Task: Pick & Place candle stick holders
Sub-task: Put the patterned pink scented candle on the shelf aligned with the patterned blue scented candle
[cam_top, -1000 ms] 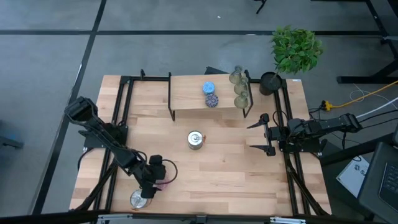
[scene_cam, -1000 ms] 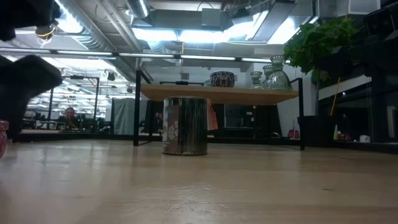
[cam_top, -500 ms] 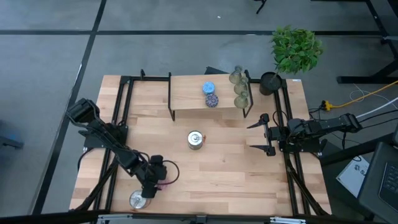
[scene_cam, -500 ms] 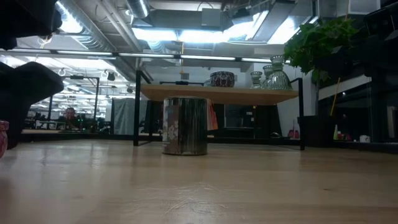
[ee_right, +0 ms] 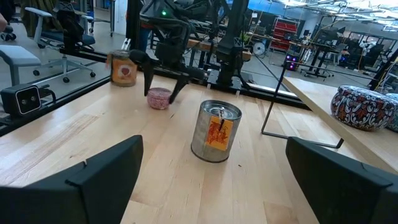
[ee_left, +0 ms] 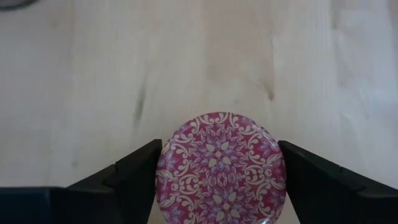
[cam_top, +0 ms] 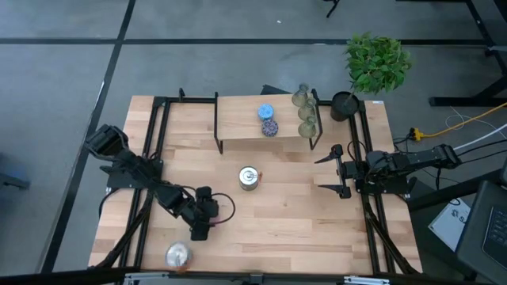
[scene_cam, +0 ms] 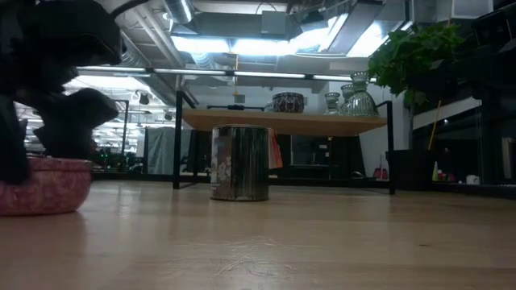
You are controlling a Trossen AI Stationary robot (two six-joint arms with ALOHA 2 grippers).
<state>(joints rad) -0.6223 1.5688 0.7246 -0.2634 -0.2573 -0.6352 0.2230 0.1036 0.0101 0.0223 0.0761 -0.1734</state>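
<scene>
Left hand [ee_left: 219, 174] straddles the pink candle stick holder [ee_left: 221, 167] on the counter [cam_top: 277, 206].

In the left wrist view the two dark fingers [ee_left: 134, 174] stand on either side of the pink patterned holder, right against its rim; whether they press it cannot be told. The pink holder sits on the wood near the front left. One silvery holder [cam_top: 177, 254] stands nearer the front edge, the other silvery holder [cam_top: 249, 178] mid-counter. On the raised shelf [cam_top: 238, 123] at the back are the blue holder [cam_top: 265, 112], the purple-speckled holder [cam_top: 270, 127] and the three olive-green glass holders [cam_top: 305, 111]. The right hand [cam_top: 333, 170] waits at the right side, fingers wide apart around nothing. A potted plant [cam_top: 372, 63] stands at the back right corner.
</scene>
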